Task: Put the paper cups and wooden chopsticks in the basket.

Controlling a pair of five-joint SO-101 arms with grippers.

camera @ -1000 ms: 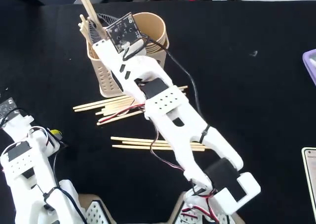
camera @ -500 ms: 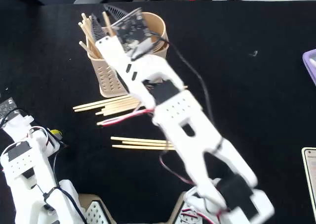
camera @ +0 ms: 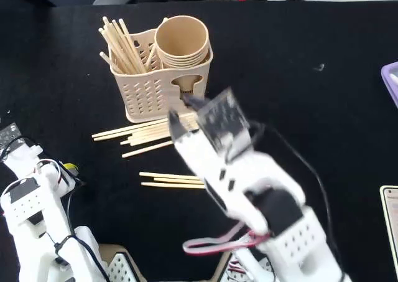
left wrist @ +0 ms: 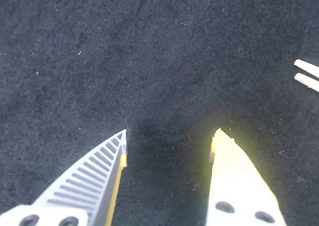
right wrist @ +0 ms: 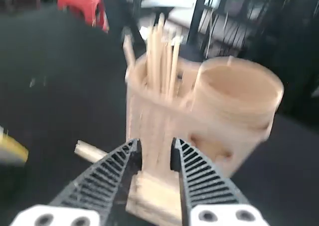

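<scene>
the paper cups sit stacked in the basket beside upright chopsticks; loose chopsticks lie on the desk just before it. the right hand hangs near the basket, narrowly parted, gripping nothing. the left hand is spread over the desk.

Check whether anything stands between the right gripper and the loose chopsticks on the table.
Nothing visible does. The right gripper hangs open in front of the basket, well above the loose chopsticks lying by its foot. A second bundle lies on the cloth nearer the arms.
</scene>
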